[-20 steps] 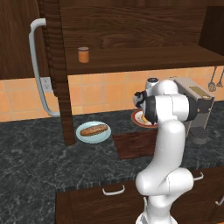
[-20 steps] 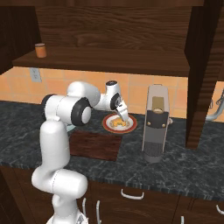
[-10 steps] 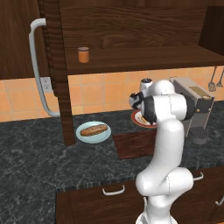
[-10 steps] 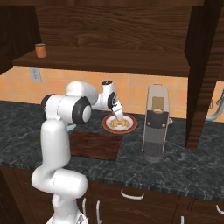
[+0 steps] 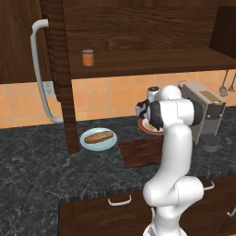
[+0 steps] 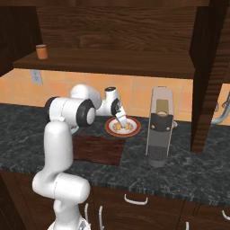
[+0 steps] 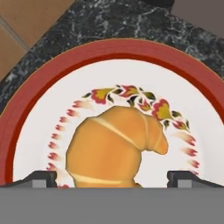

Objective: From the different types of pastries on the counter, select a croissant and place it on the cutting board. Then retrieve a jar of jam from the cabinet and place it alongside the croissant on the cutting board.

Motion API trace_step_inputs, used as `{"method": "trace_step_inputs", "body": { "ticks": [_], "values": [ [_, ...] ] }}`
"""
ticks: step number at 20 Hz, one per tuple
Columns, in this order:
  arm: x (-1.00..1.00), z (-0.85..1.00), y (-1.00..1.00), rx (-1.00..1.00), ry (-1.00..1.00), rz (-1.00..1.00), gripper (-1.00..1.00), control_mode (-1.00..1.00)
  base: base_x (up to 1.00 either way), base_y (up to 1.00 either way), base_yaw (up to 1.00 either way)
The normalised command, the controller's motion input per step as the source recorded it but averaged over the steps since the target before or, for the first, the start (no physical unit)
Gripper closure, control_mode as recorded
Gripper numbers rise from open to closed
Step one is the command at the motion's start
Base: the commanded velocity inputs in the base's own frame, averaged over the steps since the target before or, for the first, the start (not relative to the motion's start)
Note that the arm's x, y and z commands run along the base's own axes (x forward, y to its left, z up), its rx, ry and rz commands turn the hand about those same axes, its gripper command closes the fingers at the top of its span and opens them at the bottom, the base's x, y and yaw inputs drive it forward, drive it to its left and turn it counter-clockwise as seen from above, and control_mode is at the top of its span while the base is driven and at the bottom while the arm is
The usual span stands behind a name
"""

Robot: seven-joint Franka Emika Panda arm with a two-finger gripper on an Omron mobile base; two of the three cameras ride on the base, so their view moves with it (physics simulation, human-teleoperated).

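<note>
Golden, ridged crescent croissant (image 7: 114, 146) lying on a round white plate (image 7: 30, 131) with a red rim and floral ring, set on the dark marbled stone table (image 5: 37, 170). Fingers (image 7: 41, 178) apart, one tip either side of the croissant, not closed on it. Flat reddish-brown wooden cutting board (image 6: 99, 149) just beside the plate, bare. Long brown loaf (image 5: 97, 137) on a pale blue plate (image 5: 86, 144). Orange cylindrical jar of jam (image 5: 88, 57) upright on the dark wooden cabinet (image 5: 138, 41) shelf.
</note>
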Motion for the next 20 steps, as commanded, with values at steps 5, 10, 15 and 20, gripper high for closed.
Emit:
{"method": "trace_step_inputs", "body": {
  "ticks": [5,10,15,20],
  "values": [
    [0.15,-0.18,-0.05,0.00,0.00,0.00,-1.00,-1.00,0.00,0.00,0.00],
    [0.00,-0.30,-0.03,0.00,0.00,0.00,-1.00,-1.00,0.00,0.00,0.00],
    [0.05,-0.16,0.00,0.00,0.01,0.00,1.00,-1.00,0.00,0.00,0.00],
    [0.42,0.84,-0.18,0.00,0.02,0.00,1.00,-1.00,0.00,0.00,0.00]
  ]
}}
